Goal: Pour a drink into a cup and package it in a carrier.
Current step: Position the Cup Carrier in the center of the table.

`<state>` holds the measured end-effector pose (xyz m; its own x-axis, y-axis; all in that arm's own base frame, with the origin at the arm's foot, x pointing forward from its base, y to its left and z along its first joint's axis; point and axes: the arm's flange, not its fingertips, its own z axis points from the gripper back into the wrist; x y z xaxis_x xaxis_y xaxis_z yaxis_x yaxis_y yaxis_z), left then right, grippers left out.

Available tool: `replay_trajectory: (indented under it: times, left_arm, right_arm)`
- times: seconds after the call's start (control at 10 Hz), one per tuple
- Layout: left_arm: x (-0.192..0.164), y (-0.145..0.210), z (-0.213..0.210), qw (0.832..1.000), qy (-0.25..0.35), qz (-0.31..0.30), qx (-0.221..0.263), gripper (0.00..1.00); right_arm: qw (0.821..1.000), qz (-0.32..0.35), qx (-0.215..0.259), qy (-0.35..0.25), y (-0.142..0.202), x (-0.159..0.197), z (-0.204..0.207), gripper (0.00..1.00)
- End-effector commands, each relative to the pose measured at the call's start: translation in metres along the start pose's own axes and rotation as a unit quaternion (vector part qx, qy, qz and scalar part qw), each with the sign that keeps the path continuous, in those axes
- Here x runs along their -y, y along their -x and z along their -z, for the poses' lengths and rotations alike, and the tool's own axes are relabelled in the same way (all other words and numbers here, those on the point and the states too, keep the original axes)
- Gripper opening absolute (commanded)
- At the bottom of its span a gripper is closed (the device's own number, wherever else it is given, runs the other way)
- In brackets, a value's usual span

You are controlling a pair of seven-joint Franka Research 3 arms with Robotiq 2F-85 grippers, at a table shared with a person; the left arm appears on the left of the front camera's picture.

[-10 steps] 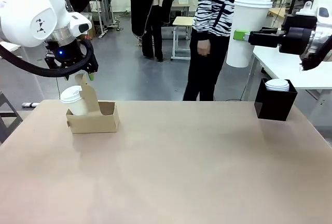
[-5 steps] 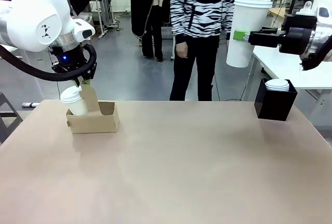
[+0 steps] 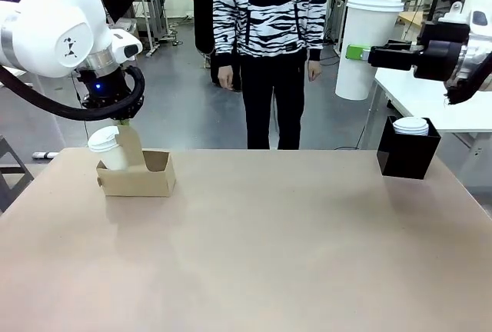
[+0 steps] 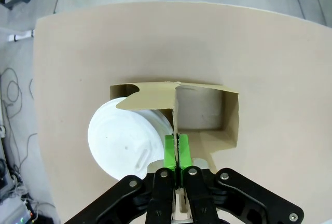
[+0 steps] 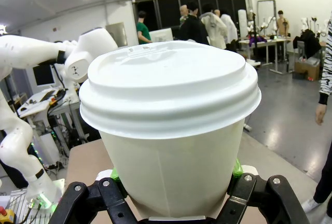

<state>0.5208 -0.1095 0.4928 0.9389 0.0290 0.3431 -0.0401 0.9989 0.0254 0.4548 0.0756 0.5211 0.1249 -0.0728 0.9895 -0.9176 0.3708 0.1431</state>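
The left tool [image 3: 124, 121] hangs over the far left part of the worktop [image 3: 269, 255], pointing straight down. Its 2 green pads [image 4: 171, 149] are pressed together on the top edge of the tab [image 3: 132, 144], the upright handle in the middle of the carrier [image 3: 146, 182]. The jaws are all but closed, with only the thin cardboard between them. The carrier appears to rest flat on the worktop. The slot cup [image 3: 106, 150], white with a white lid, stands in the slot on the left of the tab in the front view. In the left wrist view its lid touches the tab.

The right tool [image 5: 175, 177] is raised at the right side, above the worktop's far right corner, with its fingers lying level and aimed toward the middle. It grips the held cup [image 3: 369, 40], also white and lidded, which stands upright. The jaws are spread to the cup's width, 1 pad on each side of its middle.

A black box [image 3: 406, 157] sits at the far right corner of the worktop, below the right tool, with a white lid [image 3: 411, 125] showing at its top. A person [image 3: 269, 9] in a black-and-white striped top stands beyond the far edge, hands hanging down, well apart from both tools.
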Motion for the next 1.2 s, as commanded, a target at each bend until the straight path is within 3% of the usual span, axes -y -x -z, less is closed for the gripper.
replay_trajectory:
  times: [0.0,0.4,0.7,1.1]
  left_arm:
    - [0.0,0.0,-0.001,1.0,0.0,0.005,0.001,0.0]
    - [0.014,-0.003,-0.013,1.0,0.008,-0.01,0.001,0.02]
    - [0.074,-0.009,-0.064,1.0,-0.012,-0.027,-0.007,0.02]
    - [0.179,0.023,-0.097,0.998,-0.034,-0.054,0.008,0.02]
  right_arm:
    - [1.0,-0.009,0.001,0.004,-0.004,0.002,0.003,0.81]
    - [1.0,-0.009,0.001,0.004,-0.004,0.002,0.003,0.81]
    - [1.0,-0.009,0.001,0.004,-0.004,0.002,0.003,0.81]
    - [1.0,-0.009,0.001,0.004,-0.004,0.002,0.003,0.81]
